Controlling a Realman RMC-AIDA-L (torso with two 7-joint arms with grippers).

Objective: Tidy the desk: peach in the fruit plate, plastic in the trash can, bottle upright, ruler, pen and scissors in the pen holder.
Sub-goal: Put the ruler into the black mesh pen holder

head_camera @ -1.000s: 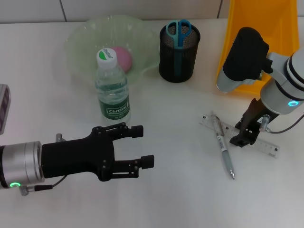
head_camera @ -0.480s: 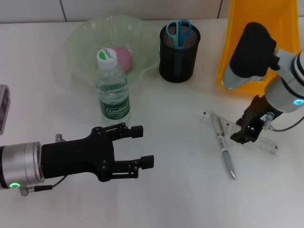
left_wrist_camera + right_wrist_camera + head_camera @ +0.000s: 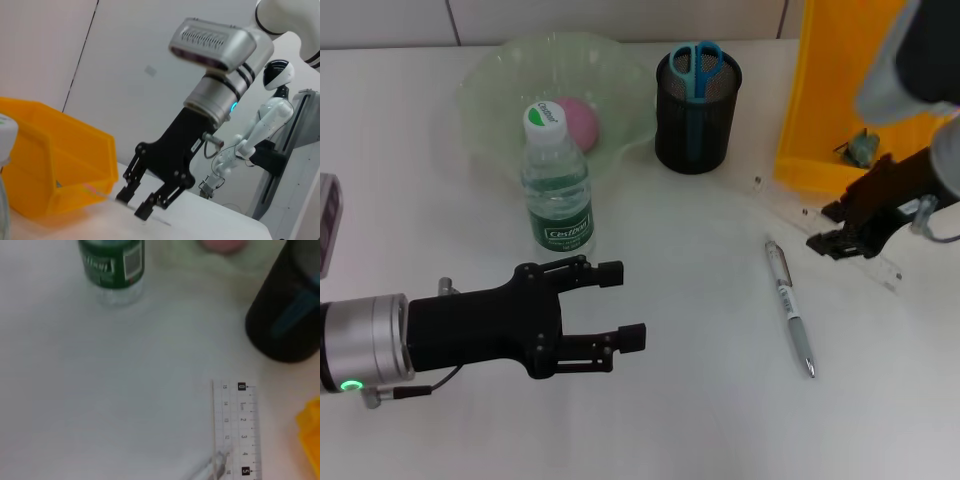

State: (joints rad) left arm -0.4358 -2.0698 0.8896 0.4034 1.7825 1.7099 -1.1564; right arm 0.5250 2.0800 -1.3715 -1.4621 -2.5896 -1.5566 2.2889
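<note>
Left end effector (image 3: 620,307) hovers low over the worktop (image 3: 680,400), fingers spread, holding nothing; bottle (image 3: 556,190) stands upright just in front of the fruit plate (image 3: 495,75) with the peach (image 3: 578,122); scissors (image 3: 697,62) sit in the pen holder (image 3: 697,110); pen (image 3: 789,305) lies flat; right end effector (image 3: 840,232) grips the clear ruler (image 3: 885,268), lifted near the yellow bin (image 3: 840,90). Step in hand appears to be the ruler transfer; next, carry it over the holder, tip it vertical, then release.

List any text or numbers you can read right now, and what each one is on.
"0", "5" boxed, with "1 2 3 4" between: printed on the clear ruler in the right wrist view.
Brand name on the water bottle label: white lettering, "Cestbon".
Green print on the bottle cap: unreadable.
Marking on the pen barrel: too small.
</note>
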